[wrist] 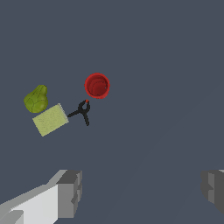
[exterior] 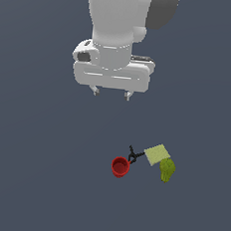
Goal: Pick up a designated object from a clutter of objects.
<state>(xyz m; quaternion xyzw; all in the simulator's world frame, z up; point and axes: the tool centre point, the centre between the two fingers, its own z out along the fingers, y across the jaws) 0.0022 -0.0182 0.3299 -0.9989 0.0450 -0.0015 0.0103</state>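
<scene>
The red cup (exterior: 120,167) stands upright on the dark grey floor, mouth up; it also shows in the wrist view (wrist: 97,85). A tiny black clamp (exterior: 133,154) with a red tip lies right beside it, touching or nearly touching its rim. A pale yellow-green flat square (exterior: 156,154) and an olive-green lumpy object (exterior: 167,170) lie on the exterior view's right of the clamp. My gripper (exterior: 111,92) hangs high above the floor, back from the cup and slightly to the exterior view's left. It is open and empty, fingers (wrist: 69,194) wide apart.
The clamp (wrist: 82,111), the square (wrist: 50,119) and the lumpy object (wrist: 36,99) crowd one side of the cup in the wrist view. The floor (exterior: 41,180) is plain dark grey.
</scene>
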